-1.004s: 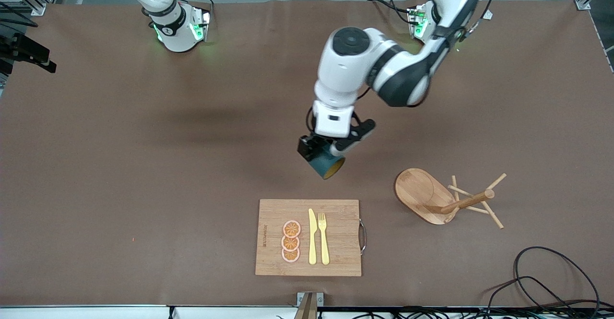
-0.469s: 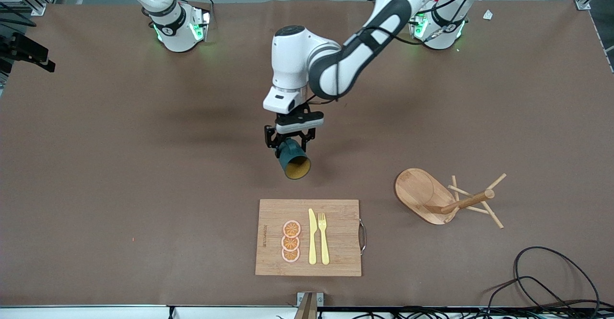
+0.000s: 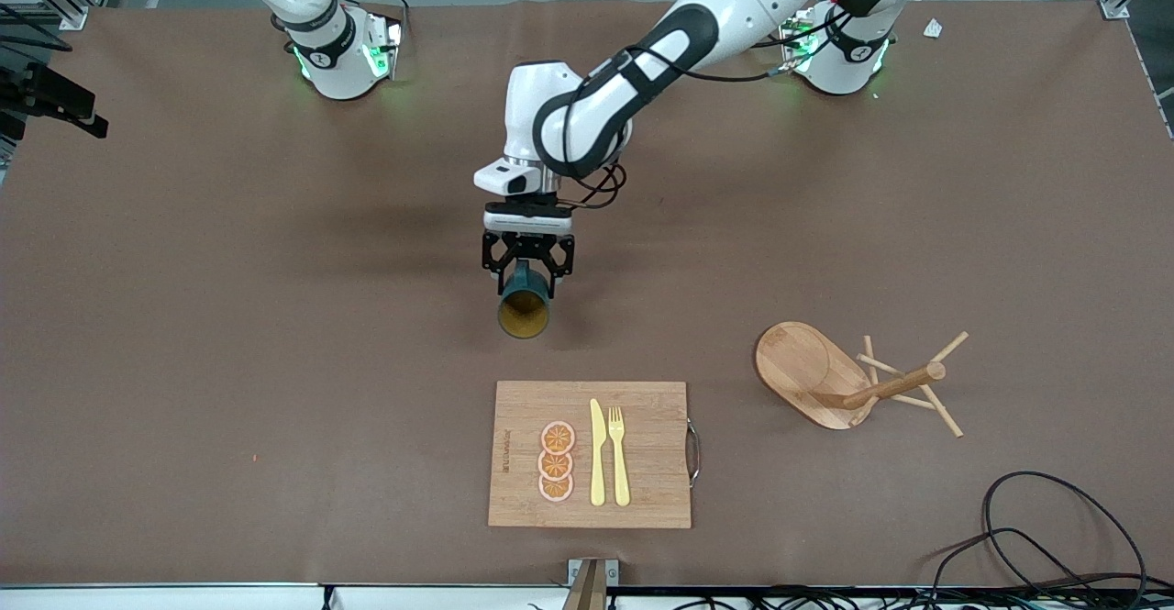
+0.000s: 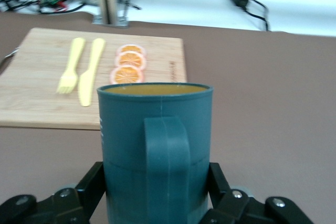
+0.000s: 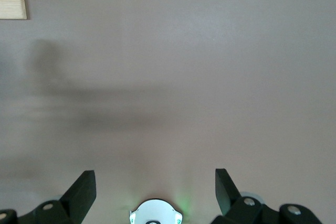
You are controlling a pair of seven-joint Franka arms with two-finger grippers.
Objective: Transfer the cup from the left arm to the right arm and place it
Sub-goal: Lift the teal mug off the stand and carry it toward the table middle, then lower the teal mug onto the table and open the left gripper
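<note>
The dark teal cup (image 3: 524,305) with a mustard-yellow inside is held in the air over the middle of the table. It lies on its side, mouth toward the cutting board. My left gripper (image 3: 527,271) is shut on the cup near its base. In the left wrist view the cup (image 4: 157,145) fills the middle with its handle facing the camera, and the left gripper (image 4: 156,184) has a finger pressed on each side. My right gripper (image 5: 155,184) is open and empty, high up to the side of its own base; it is at the far left edge of the front view.
A wooden cutting board (image 3: 642,449) with a yellow knife, a fork and orange slices lies nearer the front camera than the cup. A wooden peg rack (image 3: 844,376) lies tipped over toward the left arm's end. Black cables (image 3: 1055,537) lie at the near corner.
My left arm has carried the cup toward the right arm's end of the table and turned it so its mouth faces the front camera. The right arm has not moved.
</note>
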